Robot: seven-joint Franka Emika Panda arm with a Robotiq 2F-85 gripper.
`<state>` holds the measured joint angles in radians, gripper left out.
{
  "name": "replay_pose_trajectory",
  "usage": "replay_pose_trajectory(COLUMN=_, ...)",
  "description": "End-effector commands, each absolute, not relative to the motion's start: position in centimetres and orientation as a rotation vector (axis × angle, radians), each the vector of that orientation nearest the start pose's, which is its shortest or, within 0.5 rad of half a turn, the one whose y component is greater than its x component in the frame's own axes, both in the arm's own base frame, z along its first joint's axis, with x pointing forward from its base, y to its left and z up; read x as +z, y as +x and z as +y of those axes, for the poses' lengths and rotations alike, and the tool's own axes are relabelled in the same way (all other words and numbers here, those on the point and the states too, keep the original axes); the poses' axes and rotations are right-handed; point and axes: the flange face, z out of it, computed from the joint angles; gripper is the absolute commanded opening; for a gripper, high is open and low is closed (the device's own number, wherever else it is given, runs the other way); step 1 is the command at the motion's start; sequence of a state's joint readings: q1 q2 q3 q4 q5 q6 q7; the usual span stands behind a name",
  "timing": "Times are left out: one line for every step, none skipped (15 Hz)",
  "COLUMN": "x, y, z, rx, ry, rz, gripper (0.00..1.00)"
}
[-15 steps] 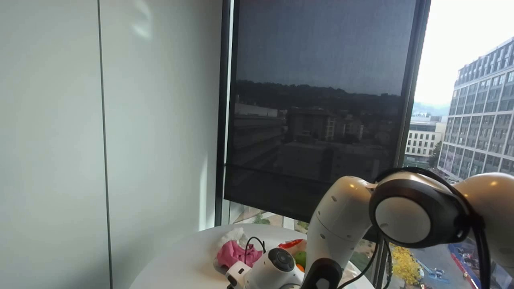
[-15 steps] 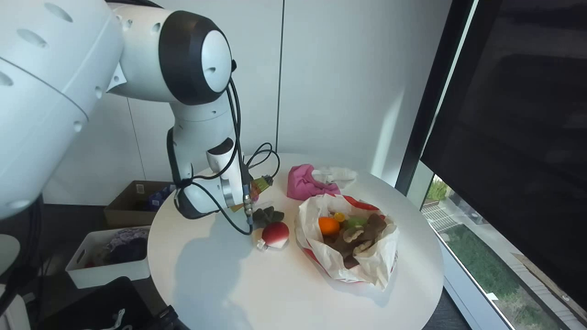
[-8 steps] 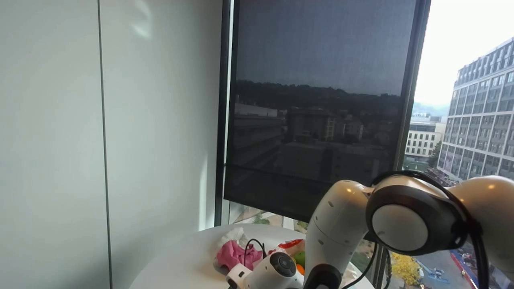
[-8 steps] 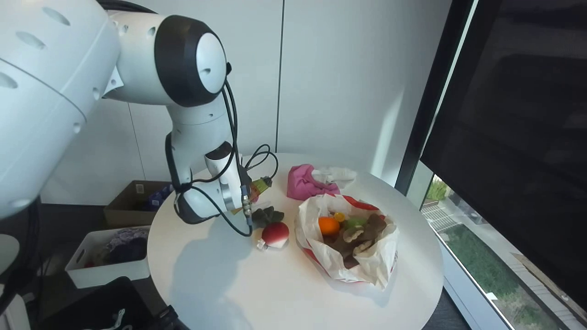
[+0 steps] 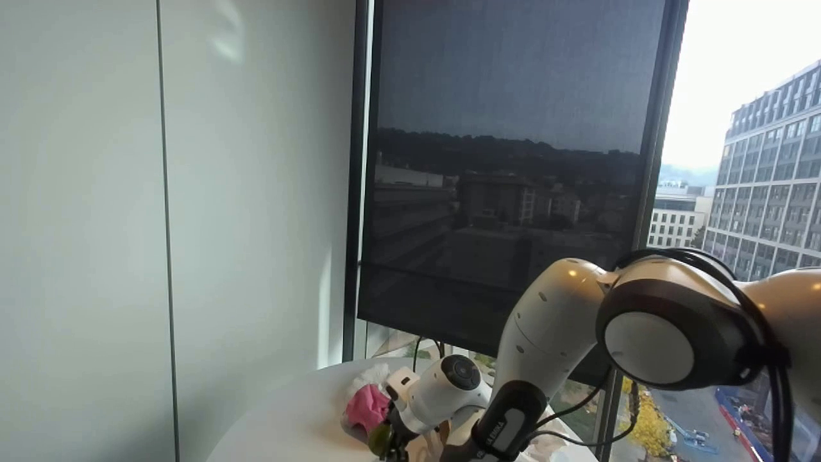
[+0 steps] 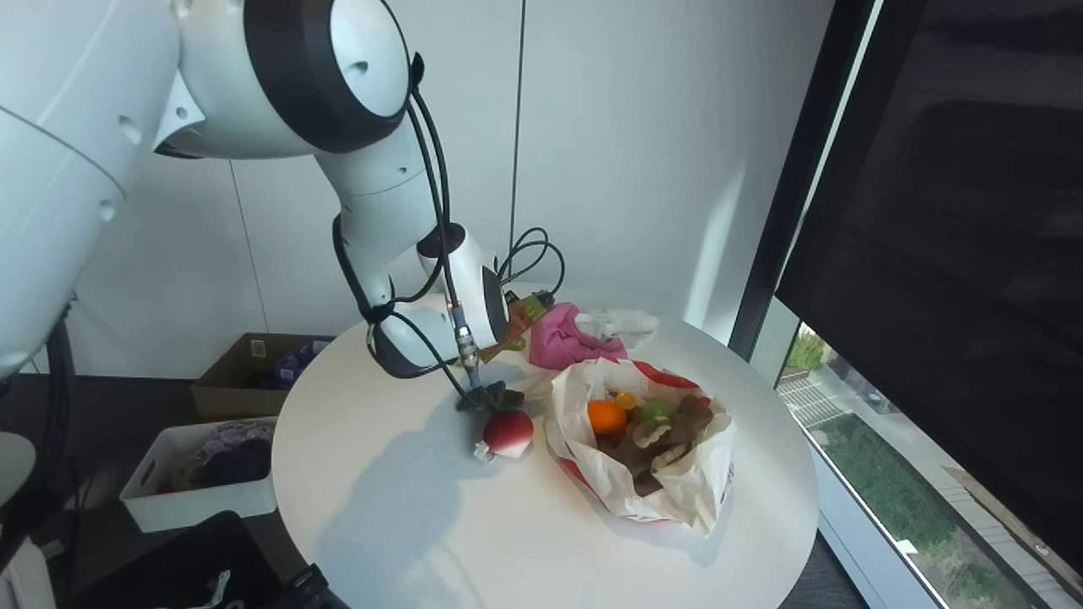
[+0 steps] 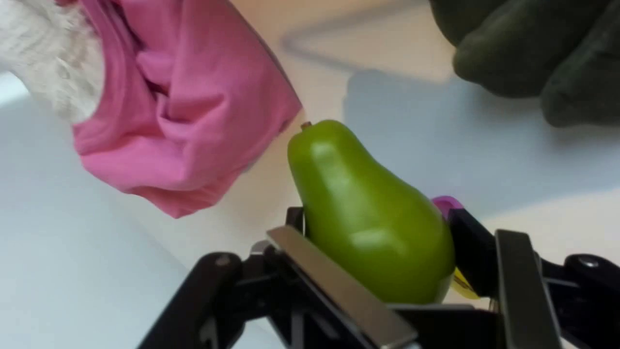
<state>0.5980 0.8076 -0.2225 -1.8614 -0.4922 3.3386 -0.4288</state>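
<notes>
My gripper [image 7: 382,235] is shut on a glossy green pear [image 7: 348,184]. A dark finger pad [image 7: 477,252] presses the pear's wide end on the right, and the opposite finger partly hides it. In an exterior view the pear [image 5: 380,441] hangs under the wrist, in front of a pink cloth [image 5: 367,409]. From the wrist, that bunched pink cloth [image 7: 193,111] lies to the upper left, beside a white fluffy piece [image 7: 58,63]. Small bits of a purple thing [image 7: 444,203] and a yellow thing [image 7: 466,287] show behind the right finger.
A white plastic bag [image 6: 571,414] with an orange [image 6: 607,417] and brown pieces stands on the round white table [image 6: 541,558]. Nearby sits a red-and-white ball-like toy [image 6: 508,433] with dark green lobes [image 6: 499,397]. A white bin [image 6: 203,499] and cardboard box [image 6: 241,372] are on the floor.
In the last half second the arm has risen and its wrist swung toward the pink cloth. The pear, not seen at the gripper in the earlier exterior frames, now shows there.
</notes>
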Motion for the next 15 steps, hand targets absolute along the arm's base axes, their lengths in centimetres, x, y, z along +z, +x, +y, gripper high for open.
replay_pose_trajectory(x=20.7, y=63.3, z=24.0, rx=-1.106, ry=-2.634, rz=-2.066, gripper=0.49)
replay_pose_trajectory(x=21.7, y=64.4, z=21.7, rx=-1.114, ry=-2.716, rz=-2.022, gripper=0.49)
replay_pose_trajectory(x=22.3, y=65.3, z=19.5, rx=-1.119, ry=-2.799, rz=-1.978, gripper=0.49)
replay_pose_trajectory(x=22.5, y=66.1, z=17.2, rx=-1.114, ry=-2.883, rz=-1.927, gripper=0.49)
replay_pose_trajectory(x=22.5, y=66.7, z=14.9, rx=-1.107, ry=-2.971, rz=-1.869, gripper=0.49)
replay_pose_trajectory(x=22.1, y=67.1, z=12.9, rx=-1.097, ry=-3.05, rz=-1.806, gripper=0.49)
replay_pose_trajectory(x=21.9, y=67.4, z=11.3, rx=-1.078, ry=-3.13, rz=-1.74, gripper=0.49)
replay_pose_trajectory(x=21.5, y=67.6, z=9.8, rx=-1.06, ry=-3.206, rz=-1.677, gripper=0.49)
replay_pose_trajectory(x=20.7, y=67.6, z=8.6, rx=-1.012, ry=-3.284, rz=-1.6, gripper=0.49)
replay_pose_trajectory(x=19.8, y=67.4, z=7.8, rx=-0.963, ry=-3.344, rz=-1.512, gripper=0.49)
replay_pose_trajectory(x=18.6, y=67.2, z=7.2, rx=-0.921, ry=-3.38, rz=-1.451, gripper=0.49)
replay_pose_trajectory(x=17.7, y=67.1, z=6.8, rx=-0.906, ry=-3.387, rz=-1.395, gripper=0.49)
replay_pose_trajectory(x=17.0, y=67.1, z=6.7, rx=-0.892, ry=-3.42, rz=-1.293, gripper=0.49)
replay_pose_trajectory(x=16.4, y=67.0, z=6.6, rx=-0.84, ry=-3.447, rz=-1.156, gripper=0.49)
replay_pose_trajectory(x=15.9, y=66.9, z=6.5, rx=-0.824, ry=-3.455, rz=-1.061, gripper=0.49)
